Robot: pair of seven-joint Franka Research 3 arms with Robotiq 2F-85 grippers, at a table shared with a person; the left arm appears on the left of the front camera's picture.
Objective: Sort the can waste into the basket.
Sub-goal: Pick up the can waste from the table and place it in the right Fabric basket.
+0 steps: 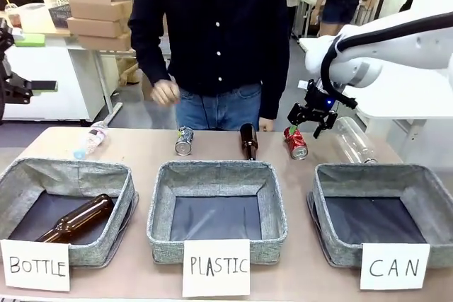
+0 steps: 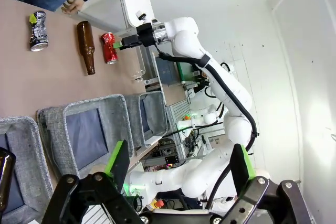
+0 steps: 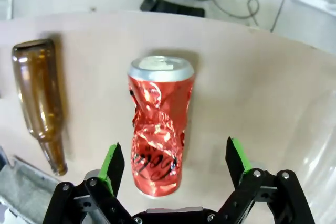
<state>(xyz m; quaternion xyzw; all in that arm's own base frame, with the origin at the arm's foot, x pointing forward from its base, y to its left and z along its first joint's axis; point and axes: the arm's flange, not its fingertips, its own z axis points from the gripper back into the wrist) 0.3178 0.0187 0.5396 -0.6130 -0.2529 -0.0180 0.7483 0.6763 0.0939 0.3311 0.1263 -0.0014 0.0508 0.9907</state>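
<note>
– At the table's far side, what lies just below the right gripper (image 1: 309,119)?
– The red can (image 3: 159,129): shiny, crumpled through the middle, silver-rimmed, lying on its side. The jaws are spread wide and grip nothing.
– The other can?
– The silver-grey can (image 1: 184,141) has dark print and dents, and lies beyond a brown bottle (image 1: 248,141) toward the robot's left.
– And the basket?
– The CAN basket (image 1: 375,172), grey fabric with a dark bottom, sits near the red can. The left gripper (image 2: 180,150) is also spread wide, holding nothing.

Cardboard boxes (image 1: 99,12) stacked on a white desk (image 1: 49,83); grey floor (image 1: 131,104) beyond
</note>
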